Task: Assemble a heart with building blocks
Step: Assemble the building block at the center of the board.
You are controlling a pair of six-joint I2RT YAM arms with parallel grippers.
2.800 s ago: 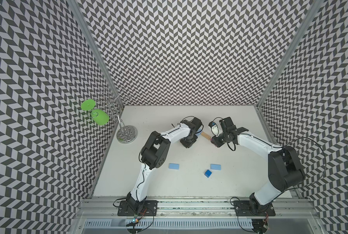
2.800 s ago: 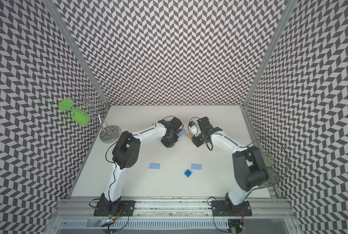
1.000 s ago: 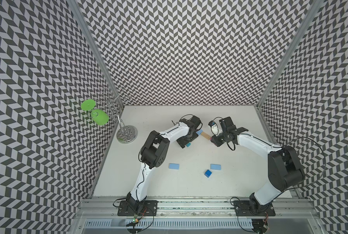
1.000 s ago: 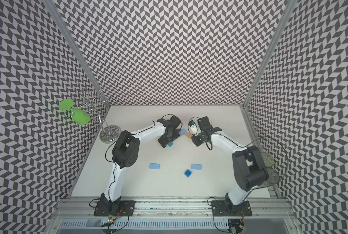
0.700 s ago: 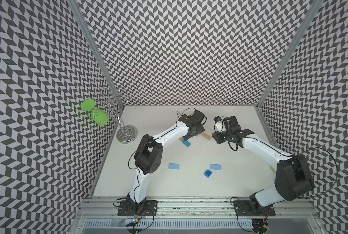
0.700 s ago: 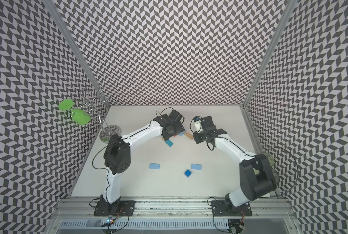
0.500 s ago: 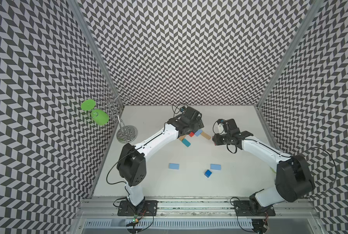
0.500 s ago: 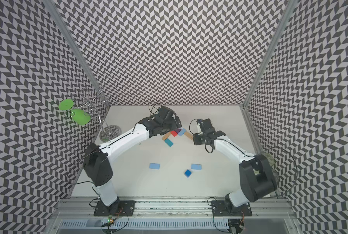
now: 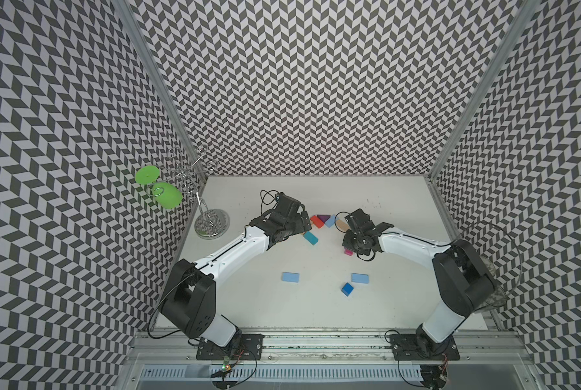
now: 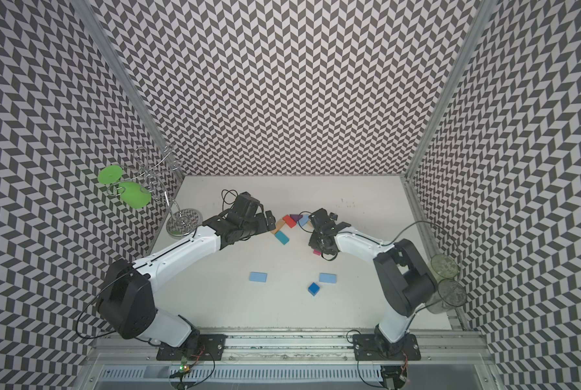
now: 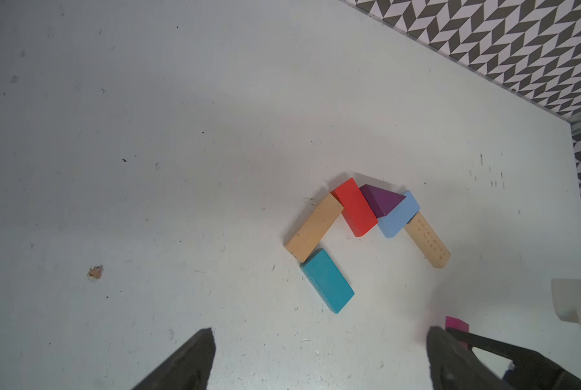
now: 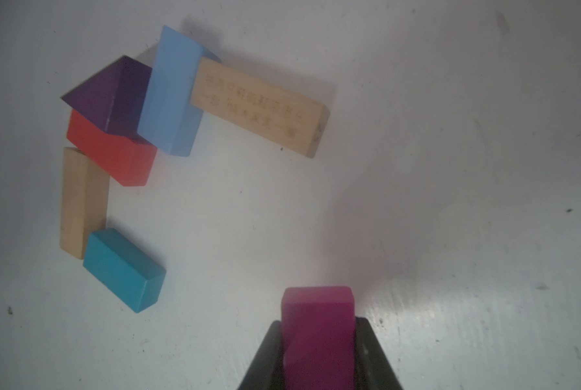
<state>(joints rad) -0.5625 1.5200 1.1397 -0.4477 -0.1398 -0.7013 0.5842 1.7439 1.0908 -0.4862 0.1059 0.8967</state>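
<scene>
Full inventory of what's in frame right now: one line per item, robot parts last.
heart: 1, unfinished, mixed colours, mid-table
red block: 1, red, in the heart
purple triangle: 1, purple, at the heart's notch
light blue blocks: 3, light blue; one in the heart, two loose nearer the front
tan blocks: 2, tan, the heart's outer legs
teal block: 1, teal, at one tan end
dark blue cube: 1, dark blue, loose, front
magenta block: 1, magenta, held
goblet: 1, green, hanging on rack
wire rack: 1, silver, by left wall
clear cups: 2, clear, off the right edge
table: 1, white
left gripper: black, open, empty
right gripper: black, shut on magenta block
</scene>
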